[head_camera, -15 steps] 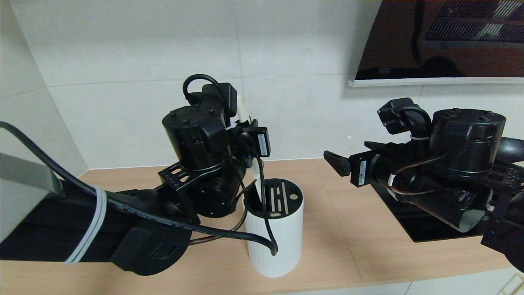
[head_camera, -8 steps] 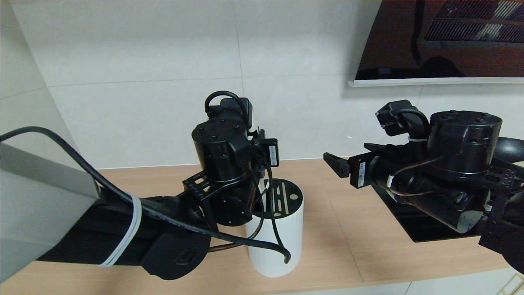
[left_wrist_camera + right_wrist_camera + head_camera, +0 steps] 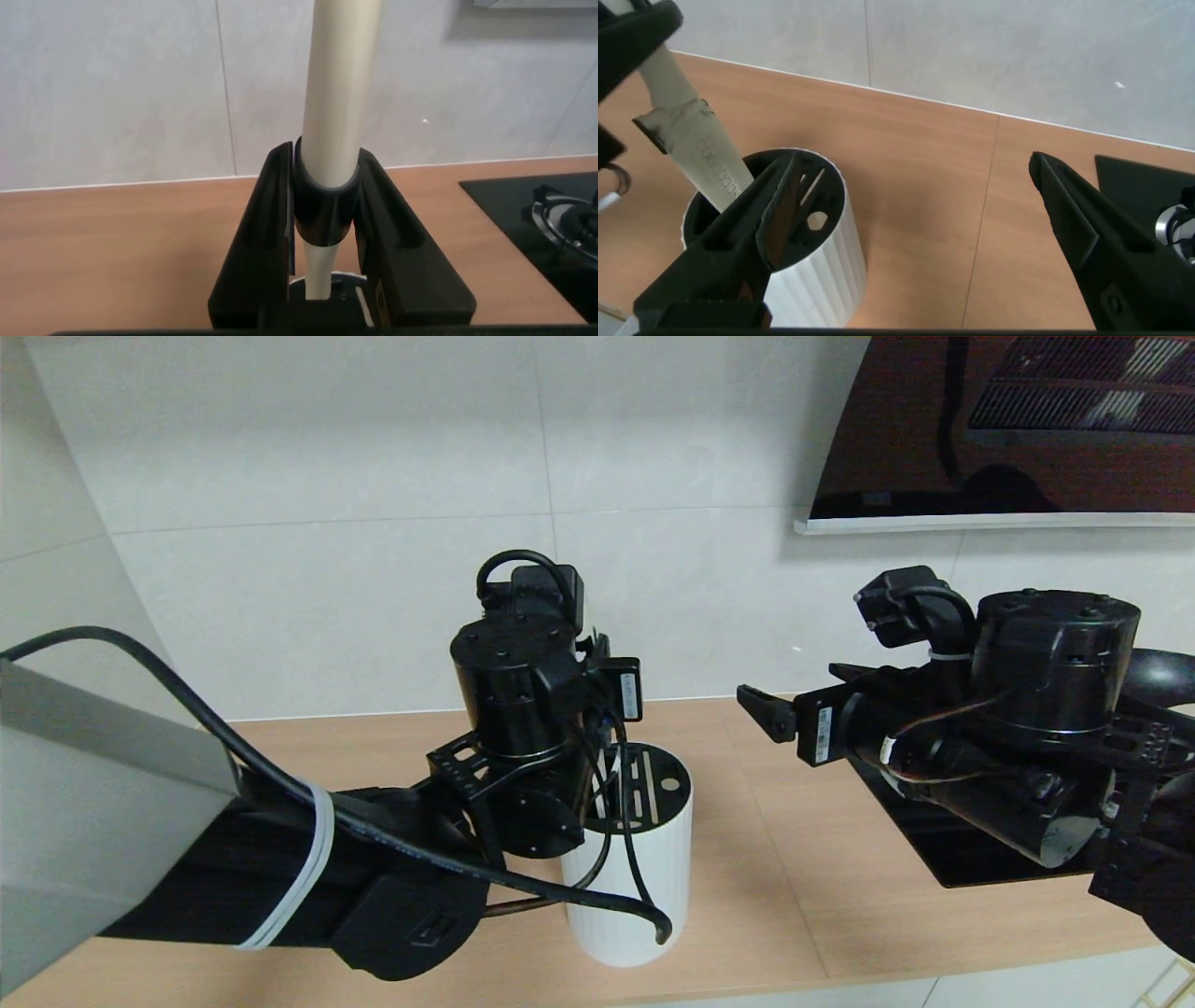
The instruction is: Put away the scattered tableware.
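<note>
Left pincer (image 3: 327,201): clamped on a knife (image 3: 341,84). My two black fingers (image 3: 271,215) pressed either side of the cream handle at its dark collar. The handle pointed up and the pale blade (image 3: 701,154) pointed down. The knife stood close to upright, leaning slightly as seen from the right wrist.

The lower end of the blade sat in the top of the white ribbed holder (image 3: 644,868). I could not tell which slot it was in. The holder's top was a black disc with long slots and one round hole. My left wrist hung directly over the disc's near-left part and hid that side of it in the head view.

Right pincer (image 3: 913,168): spread wide, with nothing between the fingers. It hung in the air to the holder's right and was apart from it, pointing toward the left arm. From its wrist camera one finger overlapped the holder's rim (image 3: 827,261), but I saw no contact.

Surroundings: the holder stood upright on a light wooden counter (image 3: 803,896), near the front edge. A black hob (image 3: 943,849) lay flush in the counter to the right, under my right arm. A pale tiled wall (image 3: 327,476) stood behind, with a dark glossy hood (image 3: 1008,429) at the upper right.
</note>
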Tool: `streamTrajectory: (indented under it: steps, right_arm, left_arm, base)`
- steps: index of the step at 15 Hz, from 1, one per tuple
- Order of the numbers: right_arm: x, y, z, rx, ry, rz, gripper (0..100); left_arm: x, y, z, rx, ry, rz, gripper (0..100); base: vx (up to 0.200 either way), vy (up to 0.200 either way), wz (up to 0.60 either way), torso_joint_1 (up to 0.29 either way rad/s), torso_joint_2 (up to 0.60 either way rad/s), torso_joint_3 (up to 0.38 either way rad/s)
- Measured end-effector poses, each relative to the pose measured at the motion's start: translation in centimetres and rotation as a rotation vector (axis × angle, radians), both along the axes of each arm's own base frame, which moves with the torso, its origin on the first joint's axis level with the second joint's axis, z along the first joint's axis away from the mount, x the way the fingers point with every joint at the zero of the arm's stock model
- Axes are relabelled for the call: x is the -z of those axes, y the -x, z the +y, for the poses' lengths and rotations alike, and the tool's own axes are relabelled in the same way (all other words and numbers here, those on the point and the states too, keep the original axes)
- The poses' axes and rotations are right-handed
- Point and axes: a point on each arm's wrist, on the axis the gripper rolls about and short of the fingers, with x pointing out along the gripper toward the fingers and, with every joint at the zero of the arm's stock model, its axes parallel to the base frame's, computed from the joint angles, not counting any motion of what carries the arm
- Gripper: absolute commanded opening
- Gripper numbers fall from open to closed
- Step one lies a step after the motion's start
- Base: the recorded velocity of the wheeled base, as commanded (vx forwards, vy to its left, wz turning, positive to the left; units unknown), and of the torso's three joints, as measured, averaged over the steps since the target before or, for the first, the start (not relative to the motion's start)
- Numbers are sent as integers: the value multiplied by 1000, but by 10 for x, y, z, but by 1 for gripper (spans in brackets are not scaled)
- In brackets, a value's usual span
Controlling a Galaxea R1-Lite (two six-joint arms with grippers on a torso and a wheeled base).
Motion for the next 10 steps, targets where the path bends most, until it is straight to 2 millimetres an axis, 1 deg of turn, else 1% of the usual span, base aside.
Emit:
streamTrajectory:
  steps: [4, 8, 10]
  right_arm:
    - [1, 0, 0, 0, 8, -1, 100]
    - [1, 0, 0, 0, 10, 1, 100]
    - [1, 0, 0, 0, 11, 1, 100]
  left_arm:
    - [-16, 6, 5, 1, 31, -32, 0]
    - [-20, 10, 3, 13, 42, -40, 0]
    - [-16, 11, 0, 23, 38, -33, 0]
  base:
    - [0, 0, 0, 0, 0, 0]
    - [0, 0, 0, 0, 0, 0]
    - [0, 0, 0, 0, 0, 0]
